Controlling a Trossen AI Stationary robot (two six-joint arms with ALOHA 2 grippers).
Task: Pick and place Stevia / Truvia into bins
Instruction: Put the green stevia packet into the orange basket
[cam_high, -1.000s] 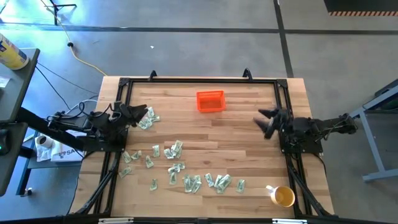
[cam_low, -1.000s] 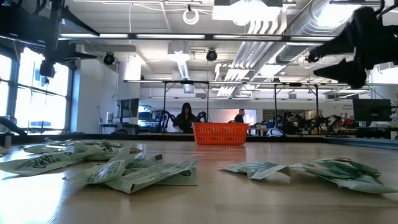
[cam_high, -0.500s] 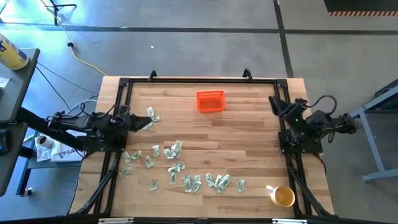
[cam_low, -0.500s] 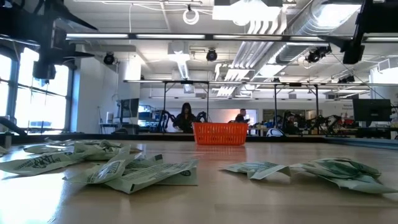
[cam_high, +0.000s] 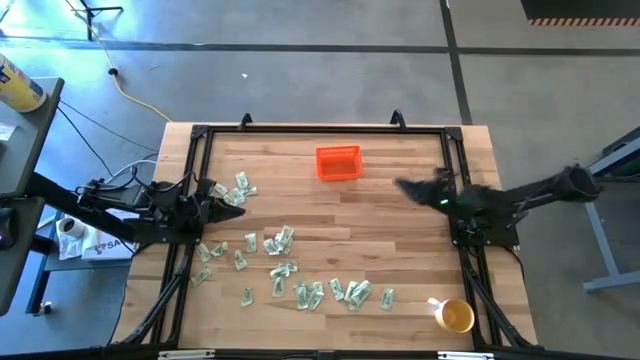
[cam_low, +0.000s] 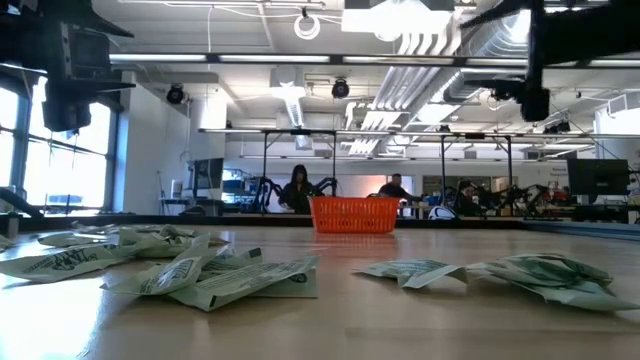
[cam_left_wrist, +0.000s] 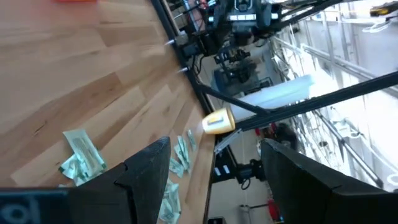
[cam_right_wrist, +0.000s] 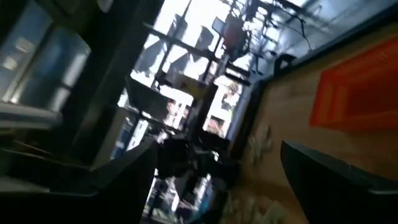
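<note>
Nearest the low camera, the Stevia / Truvia sachets (cam_low: 215, 275) lie scattered flat on the wooden counter (cam_high: 390, 240), none lifted. From above they spread along the near half of the counter, with a small cluster (cam_high: 240, 187) at the left edge, just beside the left gripper (cam_high: 228, 199).

What has changed over the last second is all arm motion. The left gripper has shifted a little toward the near side of the counter, and the sachets it stood over are now more in view and seemingly in the same spots. The right gripper (cam_high: 408, 187) swung up toward the far right corner half a second ago and now reaches inward again, pointing toward the middle of the counter. No sachet has gone into the orange bin (cam_high: 339, 162), which looks empty from above, so I judge the task barely begun, with both arms repositioning rather than picking.

In the left wrist view its jaws stand wide apart and hold nothing; a couple of sachets (cam_left_wrist: 81, 158) lie near them, outside the gap. The right jaws also look spread and empty, though that view is smeared, so this is likely, not certain. The bin (cam_right_wrist: 357, 90) lies ahead of them, well apart.

Farthest off, the bin stands at the far middle of the counter.
</note>
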